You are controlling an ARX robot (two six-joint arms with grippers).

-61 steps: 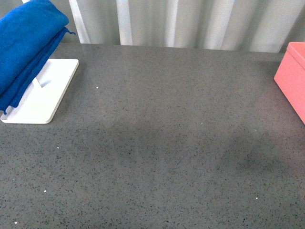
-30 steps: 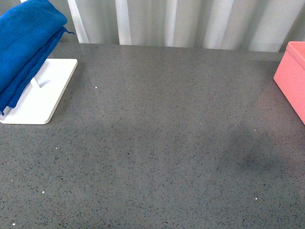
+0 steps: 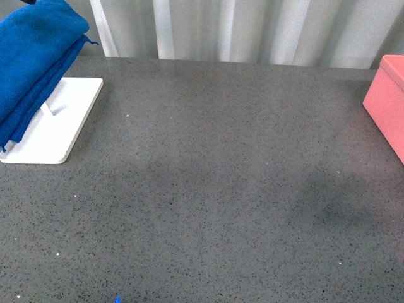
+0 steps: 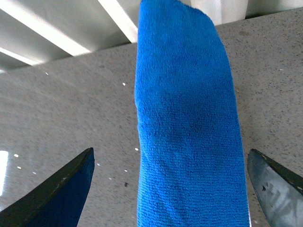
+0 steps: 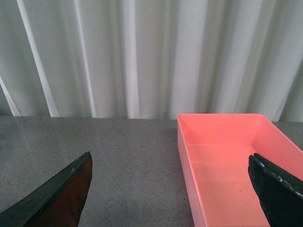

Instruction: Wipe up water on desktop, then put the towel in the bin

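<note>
The blue towel [image 3: 35,57] hangs in thick folds over a white stand [image 3: 60,136] at the far left of the grey speckled desktop [image 3: 214,164]. In the left wrist view the towel [image 4: 187,132] runs between the wide-apart fingers [image 4: 61,189] of my open left gripper [image 4: 170,152], which hovers over it without touching. The salmon-pink bin [image 3: 386,104] stands at the right edge. My right gripper [image 5: 169,157] is open and empty above the desktop, with the empty bin [image 5: 227,161] just ahead of it. Neither arm shows clearly in the front view.
A faint darker patch [image 3: 334,211] lies on the desktop at right of centre; I cannot tell whether it is water. Pale pleated curtains [image 3: 252,28] close off the far edge of the desktop.
The front view shifted slightly a second ago. A small dark tip now shows at the top left corner above the towel, and a blue fleck at the bottom edge.
</note>
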